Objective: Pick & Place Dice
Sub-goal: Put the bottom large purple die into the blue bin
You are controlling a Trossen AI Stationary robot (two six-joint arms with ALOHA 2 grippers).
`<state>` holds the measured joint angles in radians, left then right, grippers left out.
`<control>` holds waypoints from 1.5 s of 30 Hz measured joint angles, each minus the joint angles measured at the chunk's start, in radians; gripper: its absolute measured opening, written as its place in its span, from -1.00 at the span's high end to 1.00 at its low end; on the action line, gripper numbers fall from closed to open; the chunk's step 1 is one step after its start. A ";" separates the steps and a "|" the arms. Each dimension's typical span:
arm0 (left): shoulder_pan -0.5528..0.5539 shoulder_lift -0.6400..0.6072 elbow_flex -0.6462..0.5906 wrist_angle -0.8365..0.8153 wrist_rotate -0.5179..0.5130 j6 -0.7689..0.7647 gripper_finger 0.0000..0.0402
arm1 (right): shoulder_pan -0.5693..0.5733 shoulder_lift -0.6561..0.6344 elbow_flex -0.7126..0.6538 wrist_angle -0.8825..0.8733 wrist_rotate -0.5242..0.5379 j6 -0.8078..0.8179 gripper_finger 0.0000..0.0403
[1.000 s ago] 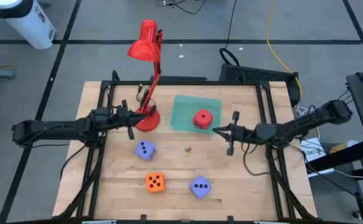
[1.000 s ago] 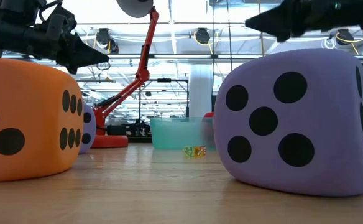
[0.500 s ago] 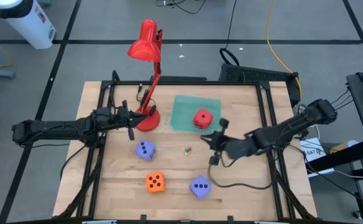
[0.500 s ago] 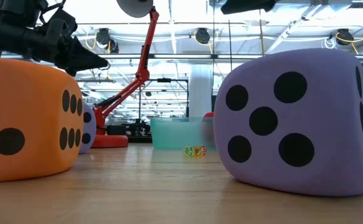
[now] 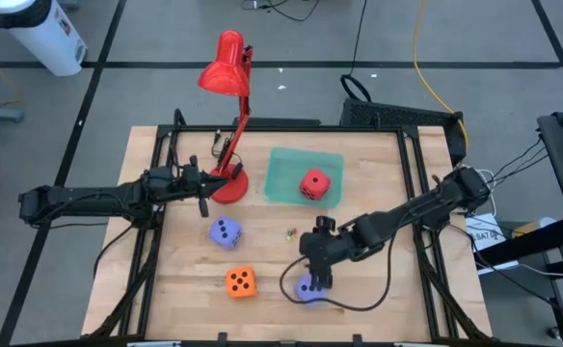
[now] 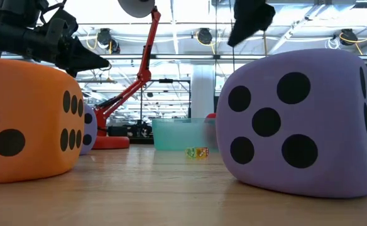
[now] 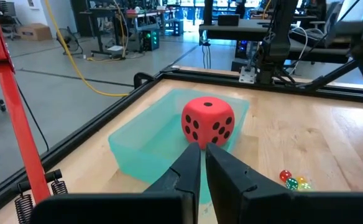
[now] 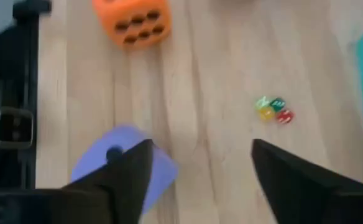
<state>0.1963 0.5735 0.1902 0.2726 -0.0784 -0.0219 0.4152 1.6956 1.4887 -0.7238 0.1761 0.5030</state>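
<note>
Four dice are spread over the wooden table (image 5: 378, 289): a red die (image 5: 312, 184) sits in the teal tray (image 5: 283, 166) toward the back, a purple-blue die (image 5: 225, 232) lies in front of the red desk lamp (image 5: 226, 116), an orange die (image 5: 241, 281) rests near the front edge, and a second purple-blue die (image 5: 308, 288) lies just beside it to the right, partly covered from above by the right gripper (image 5: 317, 278).

That gripper is what has changed. A second ago the right arm reached level across the table with its gripper just beside the tray and the red die, fingers together. It has since swung forward and down, the arm now running diagonally from the table's right side to the near purple-blue die. Its fingers have parted and stand wide, one over a corner of that die in the right wrist view (image 8: 122, 168), not yet closed on it. In the low view the gripper shows as a dark shape above the big purple-blue die (image 6: 296, 122).

The left gripper (image 5: 202, 188) has not moved: it hangs beside the lamp's base, the arm stretched in from the left, fingers nearly touching and empty, pointed toward the red die in the tray. Four tiny coloured dice (image 5: 289, 232) lie mid-table, where they were.
</note>
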 joint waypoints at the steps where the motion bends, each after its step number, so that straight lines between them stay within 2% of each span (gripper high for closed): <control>1: 0.000 0.000 0.000 -0.001 0.000 0.000 0.81 | 0.005 0.007 0.000 0.000 -0.013 -0.014 -0.44; 6: -0.001 0.000 0.000 -0.010 0.000 0.000 0.81 | 0.035 0.024 0.000 0.016 -0.051 -0.093 -0.85; 8: -0.001 0.000 0.000 -0.009 0.000 0.000 0.81 | 0.048 0.027 0.002 0.030 -0.051 -0.104 -0.95; 13: -0.001 0.000 0.000 -0.009 0.000 0.011 0.81 | 0.073 0.057 -0.001 0.078 -0.129 -0.108 -0.96; 23: -0.003 0.002 0.000 -0.010 0.042 0.014 0.81 | 0.137 0.120 -0.001 0.126 -0.125 -0.332 -0.98; 27: -0.003 0.002 0.000 -0.010 0.052 0.019 0.81 | 0.143 0.123 -0.001 0.128 -0.095 -0.371 -0.98; 34: -0.003 0.002 0.000 -0.010 0.052 0.023 0.81 | 0.143 0.125 -0.019 0.180 -0.095 -0.445 -0.98; 45: -0.004 0.002 0.000 -0.011 0.054 0.024 0.81 | 0.137 0.142 -0.024 0.167 -0.102 -0.480 -0.98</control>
<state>0.1921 0.5755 0.1902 0.2612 -0.0246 0.0025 0.5526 1.8374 1.4649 -0.5568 0.0742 0.0226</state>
